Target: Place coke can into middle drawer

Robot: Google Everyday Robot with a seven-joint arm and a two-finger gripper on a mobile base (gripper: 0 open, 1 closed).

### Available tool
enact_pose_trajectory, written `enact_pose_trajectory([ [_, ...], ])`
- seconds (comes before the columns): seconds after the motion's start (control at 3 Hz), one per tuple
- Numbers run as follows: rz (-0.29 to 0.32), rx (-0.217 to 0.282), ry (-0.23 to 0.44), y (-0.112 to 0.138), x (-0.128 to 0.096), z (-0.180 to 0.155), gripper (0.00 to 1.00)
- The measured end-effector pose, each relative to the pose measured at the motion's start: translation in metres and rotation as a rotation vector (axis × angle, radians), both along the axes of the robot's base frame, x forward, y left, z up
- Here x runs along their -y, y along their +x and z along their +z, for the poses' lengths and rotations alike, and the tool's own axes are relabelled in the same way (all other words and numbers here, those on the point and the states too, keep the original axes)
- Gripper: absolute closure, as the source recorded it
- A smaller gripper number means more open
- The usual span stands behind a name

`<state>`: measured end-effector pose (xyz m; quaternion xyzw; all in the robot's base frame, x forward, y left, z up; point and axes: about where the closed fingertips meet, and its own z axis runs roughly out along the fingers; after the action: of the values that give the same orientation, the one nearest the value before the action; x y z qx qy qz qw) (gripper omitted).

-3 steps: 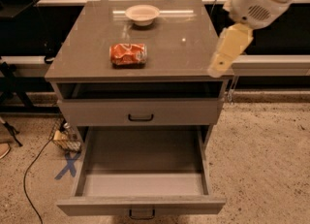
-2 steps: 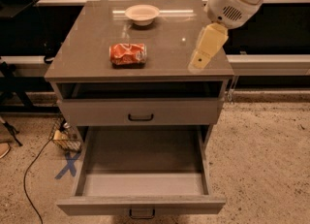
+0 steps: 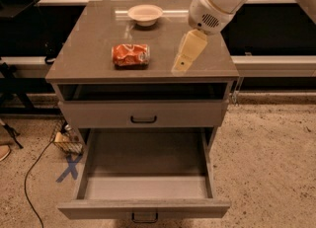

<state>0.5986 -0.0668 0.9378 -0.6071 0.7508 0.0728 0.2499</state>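
Note:
The coke can is orange-red with white markings and dented. It lies on its side on the grey cabinet top, left of centre. My gripper hangs from the white arm over the top's front right part, to the right of the can and apart from it. It holds nothing. The middle drawer is pulled out below, showing its empty rectangular tray, side walls and a black bar handle.
A pale round bowl stands at the back of the cabinet top. A flat grey drawer front with a black handle is closed above the open drawer. A cable and a blue floor mark lie at the left.
My arm and gripper have moved left from beyond the cabinet's right edge to over the top, closer to the can. The can, bowl and drawers have not moved.

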Motion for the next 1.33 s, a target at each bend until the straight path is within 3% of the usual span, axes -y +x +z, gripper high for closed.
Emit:
enact_pose_trajectory([
  [0.33,0.030,0.002,0.038,0.020,-0.015,-0.011,0.00],
  [0.67,0.043,-0.027,0.093,0.069,-0.052,-0.033,0.00],
  [1.0,0.030,-0.038,0.136,0.097,-0.075,-0.046,0.00],
  [1.33,0.037,-0.036,0.174,0.107,-0.112,-0.051,0.00],
])
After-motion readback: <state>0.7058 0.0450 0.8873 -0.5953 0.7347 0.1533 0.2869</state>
